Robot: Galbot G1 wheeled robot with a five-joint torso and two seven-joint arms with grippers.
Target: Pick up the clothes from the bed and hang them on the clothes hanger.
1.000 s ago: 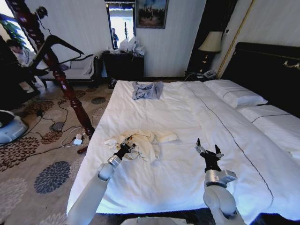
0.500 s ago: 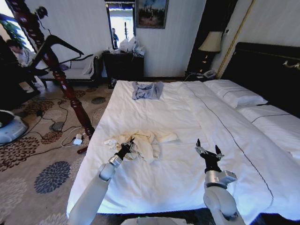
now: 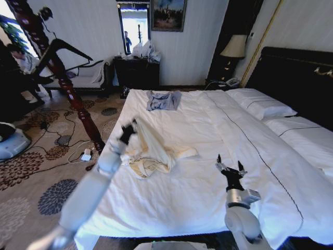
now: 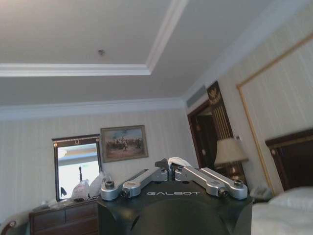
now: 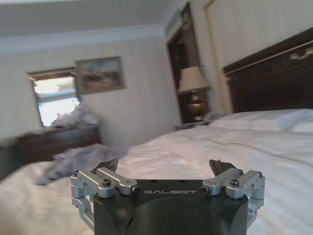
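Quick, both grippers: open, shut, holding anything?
Left gripper: shut on the cream garment, lifting it.
Right gripper: open, holding nothing.

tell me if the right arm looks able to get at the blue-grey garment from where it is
Probably not as things stand. The right gripper hovers open over the near part of the bed, while the blue-grey garment lies at the far end. Nothing blocks the way; the long stretch of sheet between them is the problem.

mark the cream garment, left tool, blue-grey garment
cream garment (image 3: 151,151), head view, bunched middle of the cloth hanging from the tool to the sheet.
left tool (image 3: 128,130), head view, its tip, shut on the cream garment.
blue-grey garment (image 3: 163,100), head view, middle of the cloth near the bed's far end.
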